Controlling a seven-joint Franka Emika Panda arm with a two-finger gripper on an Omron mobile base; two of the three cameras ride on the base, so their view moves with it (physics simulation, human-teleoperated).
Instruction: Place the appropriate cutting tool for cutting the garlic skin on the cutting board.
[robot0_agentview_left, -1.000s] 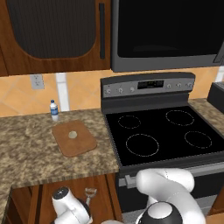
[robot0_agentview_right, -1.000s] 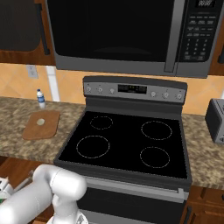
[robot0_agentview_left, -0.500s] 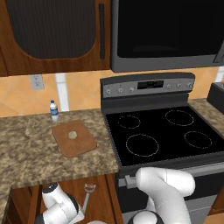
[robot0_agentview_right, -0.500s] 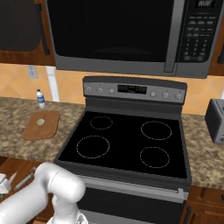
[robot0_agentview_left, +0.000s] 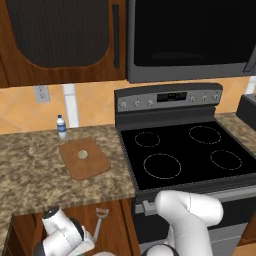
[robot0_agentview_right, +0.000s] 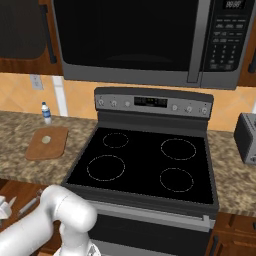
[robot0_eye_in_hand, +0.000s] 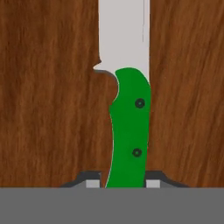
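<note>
The knife (robot0_eye_in_hand: 129, 131) lies on the wooden drawer floor, its bright green handle toward me and its pale blade running to the top of the hand view. My gripper (robot0_eye_in_hand: 123, 183) is down on it, a fingertip pressed to each side of the handle's end. In the left base view my hand (robot0_agentview_left: 62, 235) sits low in the open drawer under the counter. The reddish-brown cutting board (robot0_agentview_left: 84, 158) (robot0_agentview_right: 47, 142) lies on the counter left of the stove, with the small pale garlic (robot0_agentview_left: 82, 154) (robot0_agentview_right: 46, 140) on its middle.
A slim grey peeler (robot0_agentview_left: 99, 220) lies in the drawer right of my hand. A small water bottle (robot0_agentview_left: 61, 125) stands behind the board by the wall. The black stove (robot0_agentview_left: 185, 155) fills the right side; a toaster (robot0_agentview_right: 247, 137) stands beyond it.
My hand has moved to the left in the drawer over the last second, then nearly stopped. Board and garlic have not moved.
</note>
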